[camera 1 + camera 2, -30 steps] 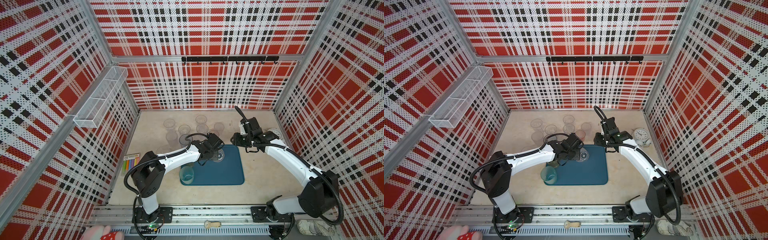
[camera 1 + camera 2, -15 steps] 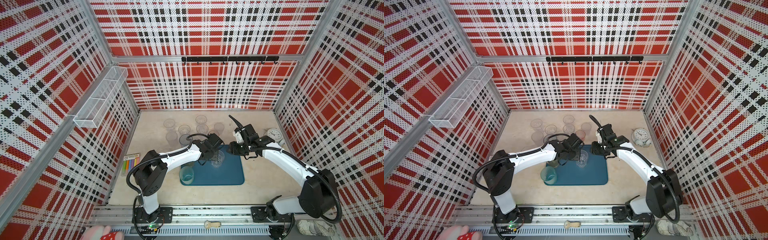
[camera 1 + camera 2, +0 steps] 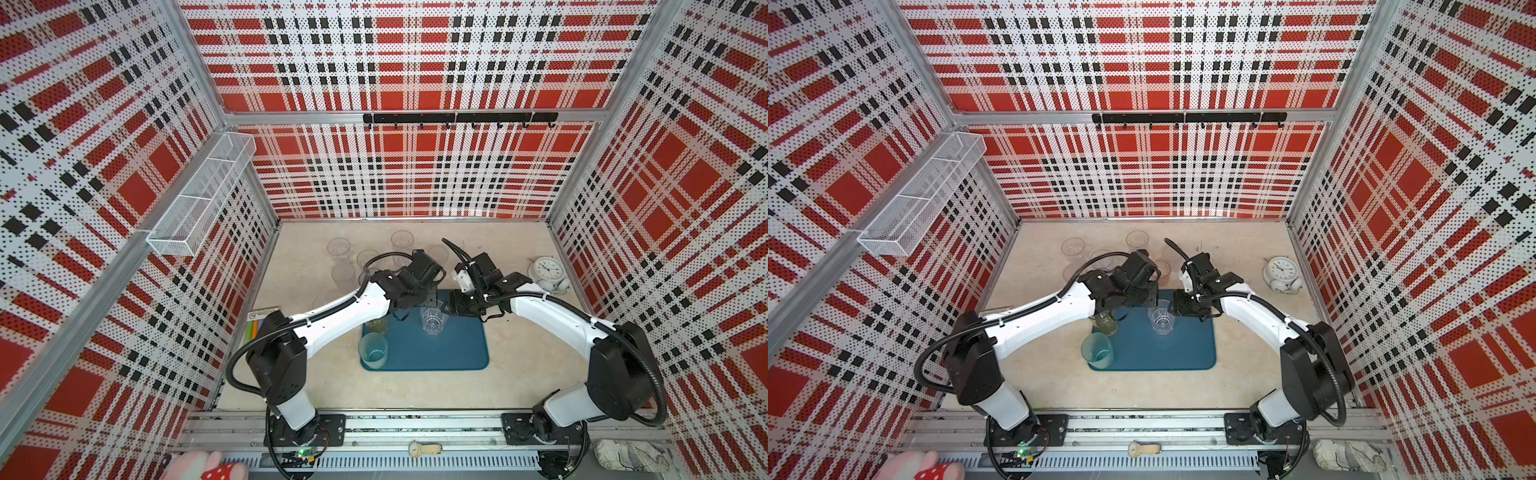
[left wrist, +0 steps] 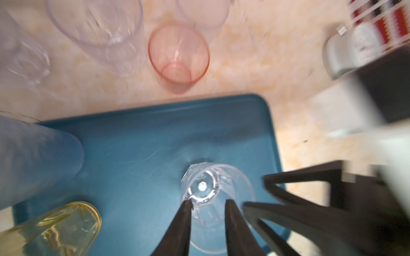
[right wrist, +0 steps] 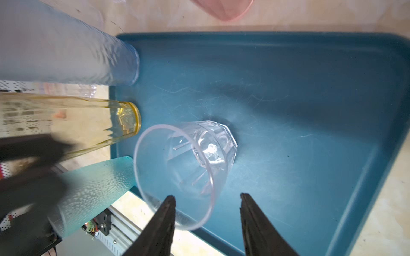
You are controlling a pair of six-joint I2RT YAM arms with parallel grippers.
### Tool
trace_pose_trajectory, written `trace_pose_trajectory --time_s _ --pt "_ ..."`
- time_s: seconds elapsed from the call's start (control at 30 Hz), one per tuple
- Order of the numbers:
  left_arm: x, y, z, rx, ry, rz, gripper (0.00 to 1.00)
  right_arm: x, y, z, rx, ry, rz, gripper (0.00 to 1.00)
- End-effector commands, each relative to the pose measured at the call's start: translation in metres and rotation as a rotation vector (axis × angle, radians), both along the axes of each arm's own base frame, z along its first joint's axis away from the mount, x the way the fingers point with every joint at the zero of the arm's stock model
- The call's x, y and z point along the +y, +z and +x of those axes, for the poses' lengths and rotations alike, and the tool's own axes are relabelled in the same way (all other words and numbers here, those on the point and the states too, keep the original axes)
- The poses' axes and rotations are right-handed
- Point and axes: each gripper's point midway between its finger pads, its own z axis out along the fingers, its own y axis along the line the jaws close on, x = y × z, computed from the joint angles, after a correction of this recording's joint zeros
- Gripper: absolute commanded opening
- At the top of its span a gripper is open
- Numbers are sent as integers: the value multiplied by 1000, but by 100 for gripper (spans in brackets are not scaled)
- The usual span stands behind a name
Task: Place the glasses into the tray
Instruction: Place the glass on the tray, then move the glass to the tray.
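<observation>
A clear faceted glass (image 3: 434,321) (image 3: 1162,322) stands upright on the dark teal tray (image 3: 453,353) (image 3: 1187,353). In the left wrist view my left gripper (image 4: 208,200) hangs over this glass (image 4: 200,188) with its fingers (image 4: 182,223) apart and part of the rim in the gap. My right gripper (image 5: 207,197) is open beside the same glass (image 5: 190,155), whose rim nearly reaches one finger. Along the tray's left edge stand a teal glass (image 3: 373,351) (image 5: 95,184), an amber glass (image 3: 377,326) (image 5: 77,119) and a grey-blue frosted glass (image 5: 66,44). In both top views the grippers face each other across the clear glass.
Several clear glasses (image 3: 338,248) and a pink glass (image 4: 178,55) stand on the table behind the tray. A white alarm clock (image 3: 547,268) sits at the back right. A wire basket (image 3: 199,203) hangs on the left wall.
The left gripper's fingers, shut on the clear glass a second ago, have parted and the glass now stands on the tray. The right gripper has come forward to the glass.
</observation>
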Motion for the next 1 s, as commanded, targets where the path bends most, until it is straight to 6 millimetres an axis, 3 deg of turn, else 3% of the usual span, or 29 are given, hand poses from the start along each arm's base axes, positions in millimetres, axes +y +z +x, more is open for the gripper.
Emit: trace_pose_trajectory --time_s 0.0,0.27,0.47,0.77,0.97 --pt "29 30 11 -57 46 -3 31 11 1 6 -31 38 -25 49" --pt "119 76 34 -198 237 -1 32 28 -10 16 -57 26 -105 36" --pt "172 91 41 -260 345 -27 32 44 -12 27 -73 34 -154 32" --pt "202 83 37 -265 382 -31 32 73 -9 52 -77 -54 -89 24" --pt "233 84 30 -284 440 -27 33 86 -9 65 -102 -87 -87 21"
